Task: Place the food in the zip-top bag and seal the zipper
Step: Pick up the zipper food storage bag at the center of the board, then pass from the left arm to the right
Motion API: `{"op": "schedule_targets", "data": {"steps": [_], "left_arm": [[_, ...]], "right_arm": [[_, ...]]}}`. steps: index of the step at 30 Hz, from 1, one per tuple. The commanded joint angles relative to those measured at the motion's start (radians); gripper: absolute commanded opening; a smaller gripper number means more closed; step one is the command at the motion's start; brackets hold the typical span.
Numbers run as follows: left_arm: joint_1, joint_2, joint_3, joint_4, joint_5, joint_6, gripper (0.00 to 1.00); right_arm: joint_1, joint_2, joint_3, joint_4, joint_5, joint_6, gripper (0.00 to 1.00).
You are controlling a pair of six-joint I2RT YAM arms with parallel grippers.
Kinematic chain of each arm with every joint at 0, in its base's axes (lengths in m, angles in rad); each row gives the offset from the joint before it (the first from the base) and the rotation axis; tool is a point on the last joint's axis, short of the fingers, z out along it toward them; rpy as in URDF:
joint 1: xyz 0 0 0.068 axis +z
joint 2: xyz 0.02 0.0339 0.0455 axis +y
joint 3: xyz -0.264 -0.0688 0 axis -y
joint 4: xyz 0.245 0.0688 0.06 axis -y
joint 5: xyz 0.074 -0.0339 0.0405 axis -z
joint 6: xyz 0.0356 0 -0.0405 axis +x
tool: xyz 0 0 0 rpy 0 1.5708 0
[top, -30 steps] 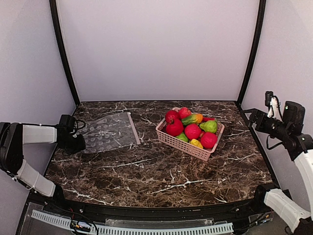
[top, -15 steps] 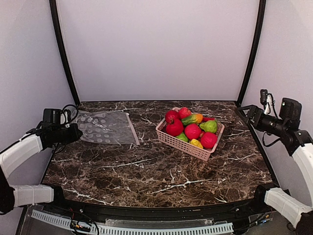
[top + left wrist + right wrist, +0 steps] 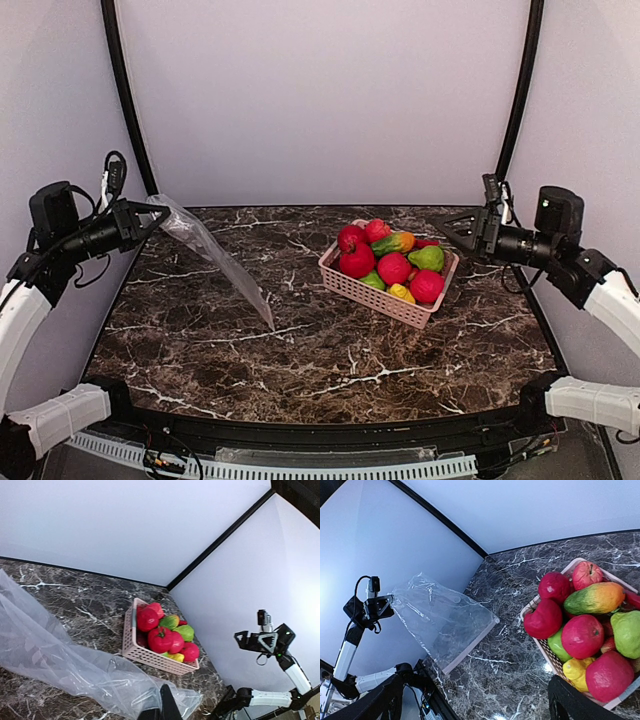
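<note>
Zip-top bag (image 3: 215, 260) was hung at upper left, clamped by the left hand (image 3: 145, 215), seemingly for loading; right hand (image 3: 450, 231) was spread apart

The zip-top bag (image 3: 215, 260) hangs left of the basket (image 3: 380, 296) holding the food (image 3: 393, 267).

Lab booth, plain white walls (image 3: 320, 100)
</note>
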Motion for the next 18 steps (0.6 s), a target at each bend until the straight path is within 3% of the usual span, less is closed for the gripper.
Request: {"op": "schedule_targets", "data": {"steps": [1,9,13,18], "left_arm": [[-0.001,-0.003,0.091,0.061,0.128,-0.108,0.01],[-0.025,0.007,0.156,0.063,0.106,-0.241,0.01],[-0.061,0.010,0.176,0.031,0.053,-0.253,0.01],[-0.134,0.043,0.176,0.009,0.004,-0.256,0.01]], "right_arm": [[0.119,0.056,0.015,0.101,0.076,0.044,0.98],[0.349,0.129,-0.001,0.203,0.149,-0.087,0.97],[0.546,0.175,0.023,0.200,0.330,-0.213,0.96],[0.705,0.317,0.120,0.175,0.520,-0.314,0.89]]}}
